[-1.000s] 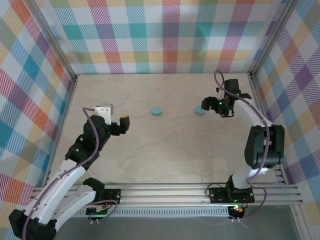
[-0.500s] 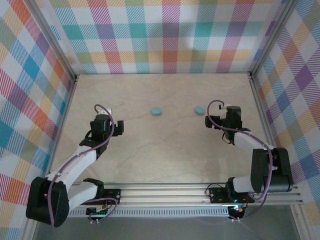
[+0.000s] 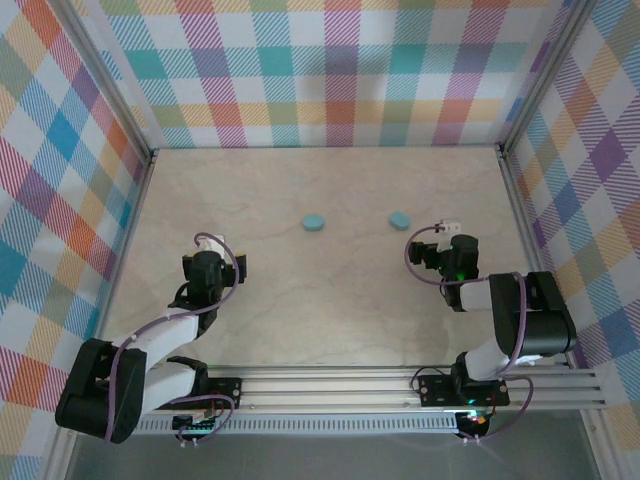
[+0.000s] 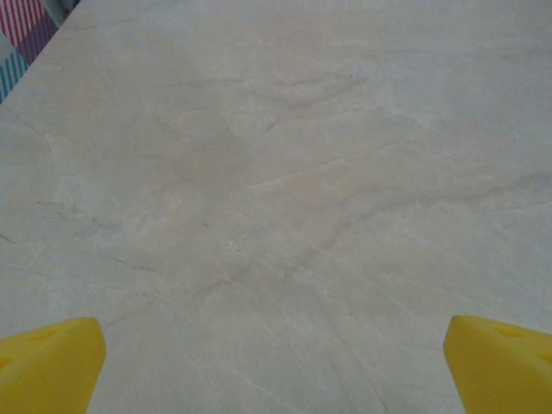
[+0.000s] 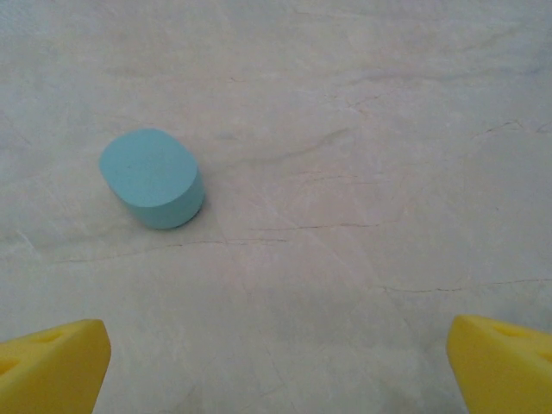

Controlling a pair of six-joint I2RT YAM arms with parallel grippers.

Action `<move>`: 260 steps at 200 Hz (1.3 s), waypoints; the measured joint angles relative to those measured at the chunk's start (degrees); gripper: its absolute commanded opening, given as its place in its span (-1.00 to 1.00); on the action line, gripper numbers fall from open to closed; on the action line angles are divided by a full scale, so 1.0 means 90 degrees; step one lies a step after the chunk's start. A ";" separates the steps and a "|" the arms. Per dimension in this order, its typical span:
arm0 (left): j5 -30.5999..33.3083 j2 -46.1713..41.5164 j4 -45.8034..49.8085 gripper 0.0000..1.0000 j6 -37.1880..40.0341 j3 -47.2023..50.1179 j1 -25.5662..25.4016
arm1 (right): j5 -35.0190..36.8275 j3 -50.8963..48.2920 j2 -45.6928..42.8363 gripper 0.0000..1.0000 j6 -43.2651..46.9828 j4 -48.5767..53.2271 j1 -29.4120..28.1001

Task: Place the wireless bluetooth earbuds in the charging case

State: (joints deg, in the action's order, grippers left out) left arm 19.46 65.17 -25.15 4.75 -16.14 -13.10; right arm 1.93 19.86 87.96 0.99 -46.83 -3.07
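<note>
Withdrawn right end effector [image 5: 276, 369] gapes; charging case [image 5: 153, 177] lies ahead-left.

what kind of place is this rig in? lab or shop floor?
Probably a lab test booth: checked cloth walls, a marble-look tabletop, and a left arm and right arm bolted to a metal rail.

My left arm [image 3: 160, 335] and right arm [image 3: 525, 315] have black joints and white links. A purple cable [image 3: 210, 237] loops at each wrist. My fingertips [image 4: 50, 364] are blunt yellow wedges.
</note>
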 measured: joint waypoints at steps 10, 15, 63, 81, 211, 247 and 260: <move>-0.0063 0.0141 -0.0308 1.00 0.0078 0.0002 0.0041 | 0.0002 0.0010 0.0000 1.00 -0.0002 -0.0083 0.0000; -0.0117 0.0228 -0.0495 1.00 0.0102 0.0002 0.0066 | 0.0002 0.0017 0.0000 0.99 -0.0002 -0.0126 0.0000; -0.0826 0.1486 -0.1834 1.00 0.0296 -0.0131 0.0202 | 0.0061 0.0044 0.0000 0.99 -0.0010 -0.0311 0.0010; -0.1044 0.1987 -0.1914 1.00 0.0289 -0.0359 0.0272 | 0.0121 0.0039 0.0000 0.99 -0.0012 -0.0493 0.0015; -0.1902 0.2696 -0.2064 1.00 -0.0180 -0.0950 0.1073 | 0.0461 0.0153 0.0000 1.00 -0.0231 -0.0219 0.0138; -0.1902 0.2696 -0.2064 1.00 -0.0216 -0.0947 0.1073 | 0.0459 0.0153 0.0000 0.99 -0.0231 -0.0219 0.0138; -0.1904 0.2696 -0.2062 1.00 -0.0216 -0.0947 0.1073 | 0.0459 0.0153 0.0000 0.99 -0.0231 -0.0219 0.0138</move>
State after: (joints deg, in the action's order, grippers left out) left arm 2.33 89.43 -43.70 2.81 -24.67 -3.44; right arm 6.07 21.23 87.96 -1.08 -48.80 -1.83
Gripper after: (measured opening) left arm 0.999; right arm 0.997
